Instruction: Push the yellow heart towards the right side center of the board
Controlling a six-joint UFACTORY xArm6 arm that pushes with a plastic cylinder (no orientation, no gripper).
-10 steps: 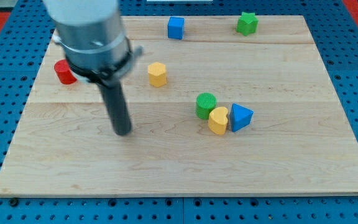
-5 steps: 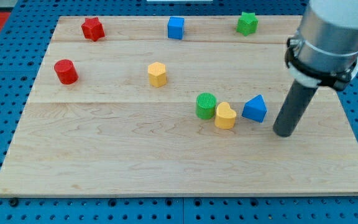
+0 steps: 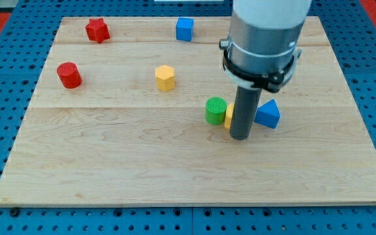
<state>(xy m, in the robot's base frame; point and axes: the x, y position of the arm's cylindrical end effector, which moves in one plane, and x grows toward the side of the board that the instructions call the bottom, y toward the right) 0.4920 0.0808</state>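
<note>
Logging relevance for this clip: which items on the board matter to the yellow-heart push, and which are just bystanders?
Job items:
- yellow heart, mostly hidden behind the rod
- my tip, just in front of the heart, between green cylinder and blue triangle

Lying about:
- green cylinder
- blue triangle
- yellow hexagon block
- red cylinder
- red star
- blue cube

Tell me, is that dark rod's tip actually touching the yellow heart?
Cannot tell. In the camera view my tip stands directly in front of the yellow heart, hiding most of it, so no contact or gap shows.
</note>
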